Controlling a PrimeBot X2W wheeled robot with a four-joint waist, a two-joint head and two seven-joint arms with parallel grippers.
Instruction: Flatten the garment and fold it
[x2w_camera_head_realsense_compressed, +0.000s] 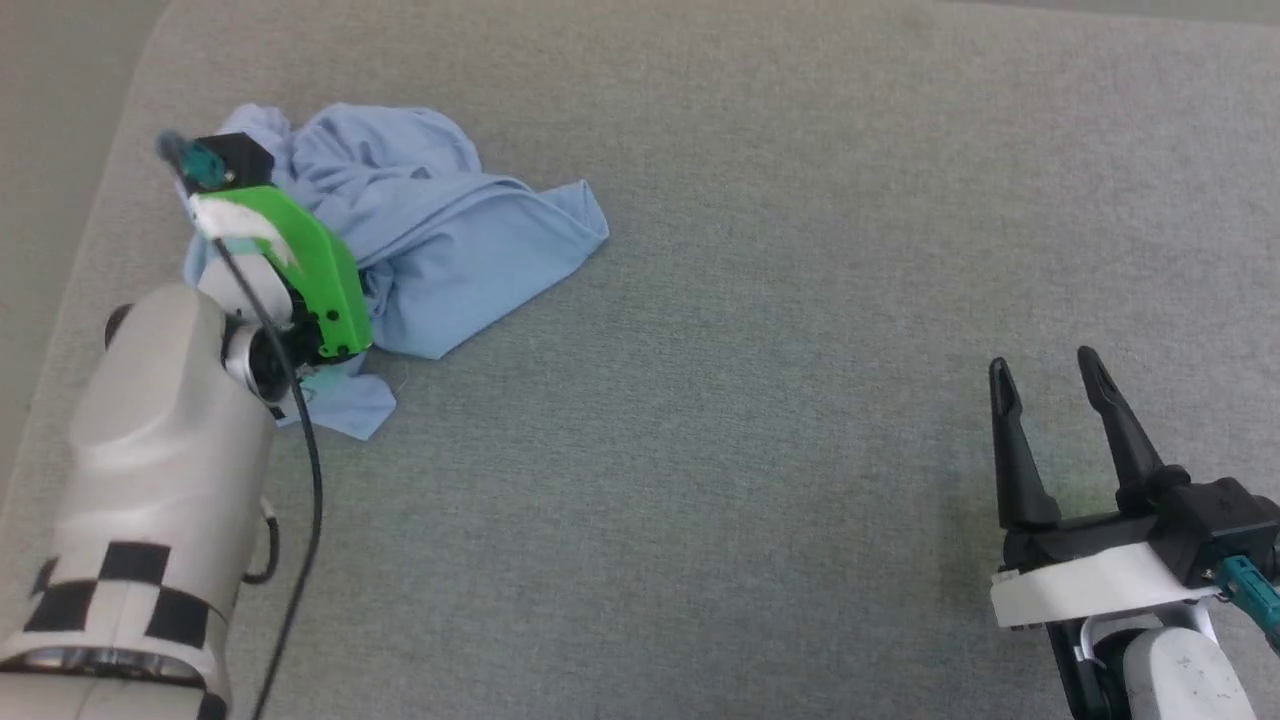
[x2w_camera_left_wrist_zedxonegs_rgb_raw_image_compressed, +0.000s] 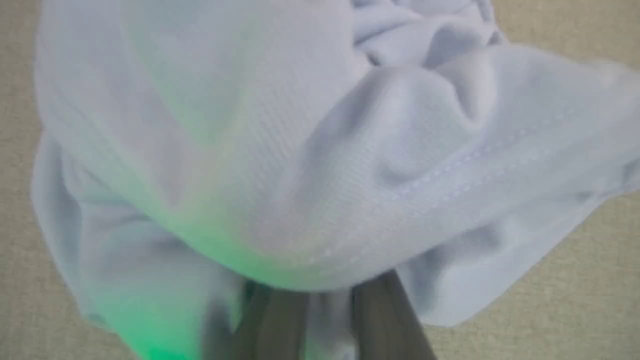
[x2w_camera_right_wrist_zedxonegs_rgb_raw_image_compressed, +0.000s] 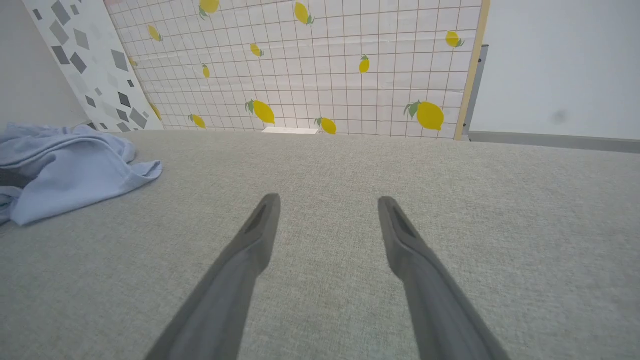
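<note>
The garment (x2w_camera_head_realsense_compressed: 450, 230) is a crumpled light blue heap at the far left of the grey cushioned surface (x2w_camera_head_realsense_compressed: 760, 400). My left arm reaches into its near left side; a green wrist mount (x2w_camera_head_realsense_compressed: 310, 270) hides the fingers there. In the left wrist view my left gripper (x2w_camera_left_wrist_zedxonegs_rgb_raw_image_compressed: 325, 300) has its two dark fingers close together with the garment (x2w_camera_left_wrist_zedxonegs_rgb_raw_image_compressed: 300, 150) bunched between and over them, tips covered. My right gripper (x2w_camera_head_realsense_compressed: 1045, 375) rests at the lower right, open and holding nothing, far from the cloth. The right wrist view shows the right gripper (x2w_camera_right_wrist_zedxonegs_rgb_raw_image_compressed: 327, 200) spread, the garment (x2w_camera_right_wrist_zedxonegs_rgb_raw_image_compressed: 65, 170) at far left.
The surface's rounded left edge (x2w_camera_head_realsense_compressed: 90, 240) runs close behind the garment, with pale floor beyond. In the right wrist view a lemon-patterned grid wall (x2w_camera_right_wrist_zedxonegs_rgb_raw_image_compressed: 310, 65) stands past the far edge, with a small flat white box (x2w_camera_right_wrist_zedxonegs_rgb_raw_image_compressed: 290, 130) at its foot.
</note>
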